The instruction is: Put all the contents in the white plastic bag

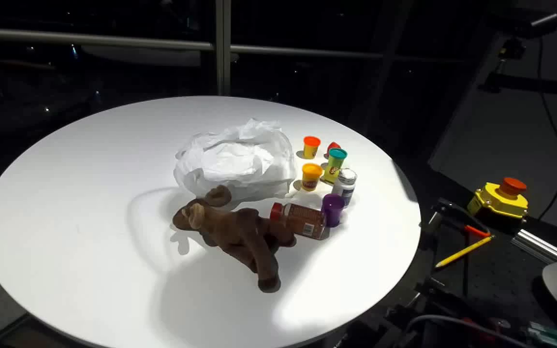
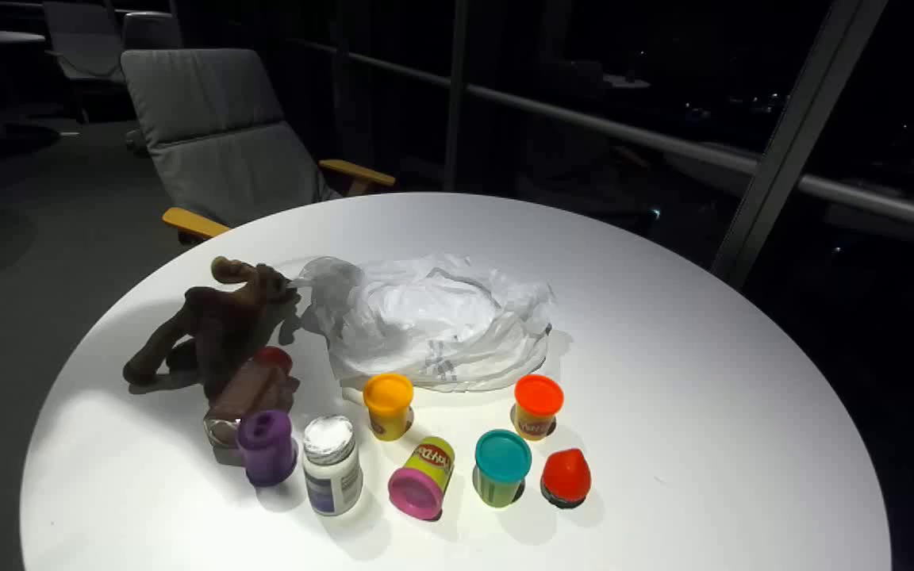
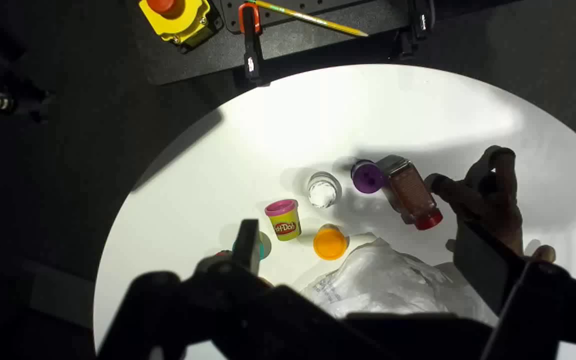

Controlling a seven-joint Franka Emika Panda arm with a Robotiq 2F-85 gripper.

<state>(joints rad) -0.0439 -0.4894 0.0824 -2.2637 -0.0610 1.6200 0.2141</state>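
2 fingers (image 3: 246,245) of the claw (image 3: 358,242) stand wide apart in the wrist view, above the surface (image 3: 238,170). The crumpled white plastic bag (image 3: 388,280) shows through the gap between them, partly hidden by the claw. The brown plush animal (image 3: 498,215) is partly covered by the finger at that view's right, the teal-lidded tub (image 2: 502,466) mostly by the finger opposite. Just beside the bag stands the orange-lidded tub (image 3: 330,243); farther out come the pink-lidded tub (image 3: 284,220), tipped on its side, an upright white bottle (image 3: 323,192) and the purple pot (image 3: 368,177), just beside a red-capped jar (image 3: 409,192) lying down. In an exterior view a red object (image 2: 566,477) sits near the teal-lidded tub, the red-lidded tub (image 2: 537,408) behind it, near the bag. Past the surface's edge, the wrist view shows a yellow pencil (image 3: 313,19); in an exterior view, a gray chair (image 2: 207,119).
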